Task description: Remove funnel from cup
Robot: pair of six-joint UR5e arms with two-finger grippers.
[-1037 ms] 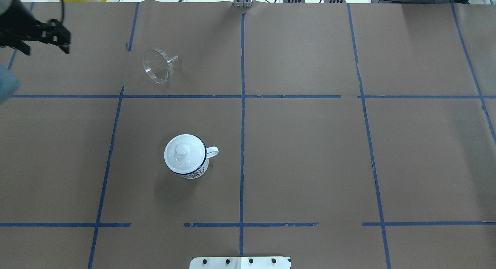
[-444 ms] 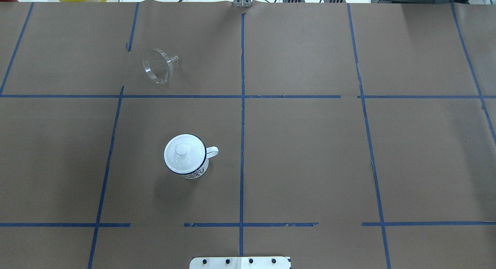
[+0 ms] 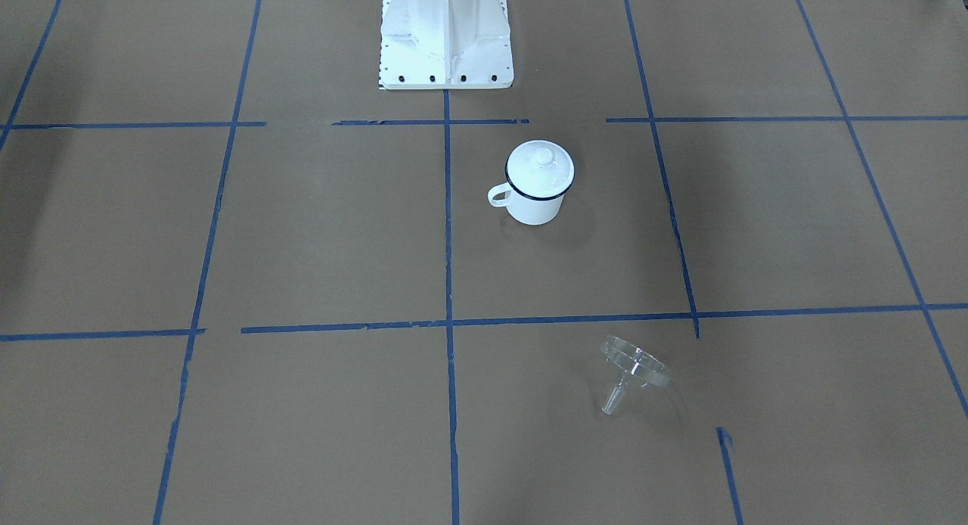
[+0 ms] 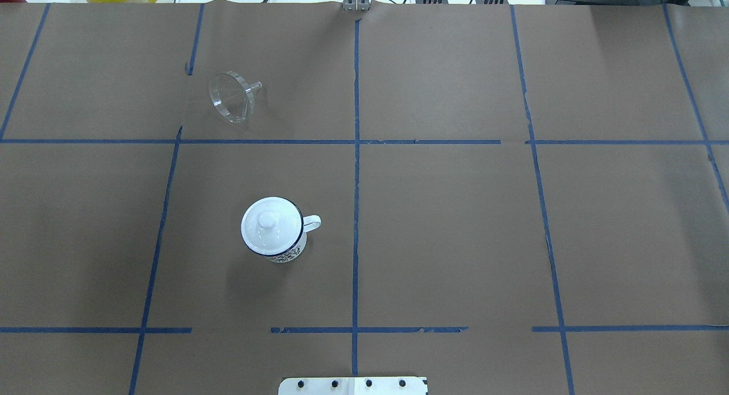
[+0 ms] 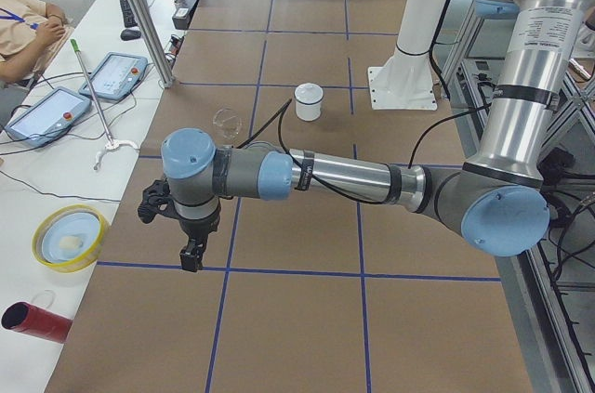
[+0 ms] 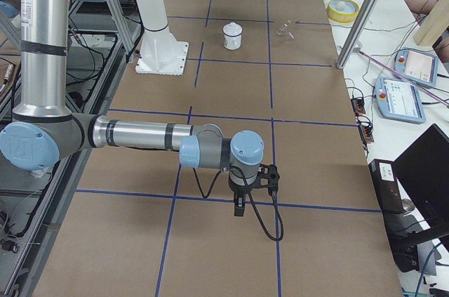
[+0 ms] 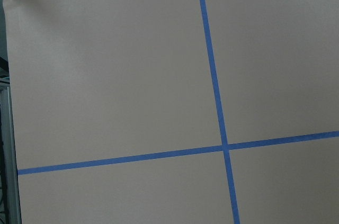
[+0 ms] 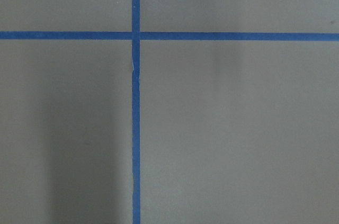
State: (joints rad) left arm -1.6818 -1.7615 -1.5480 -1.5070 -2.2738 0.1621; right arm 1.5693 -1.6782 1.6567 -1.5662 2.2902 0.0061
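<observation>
Nearest the robot's base, the cup (image 3: 535, 207) is standing upright on the table (image 4: 455, 213), a white knobbed lid (image 3: 539, 168) covering its mouth. Farther out, well apart, the funnel (image 4: 232, 97) is lying on its side. The left gripper (image 5: 191, 258) and right gripper (image 6: 240, 207) are hanging over opposite table ends; both are open.

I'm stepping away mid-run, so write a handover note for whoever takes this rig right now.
Grippers: the left gripper and the right gripper hang over opposite ends of the table, far from the work. Only the side views show them; both are open.
Things: the funnel lies on its side on the table, well apart from the cup. The cup stands upright with a white lid on it.
Done: the funnel is out of the cup.
Left: apparently nothing.
</observation>
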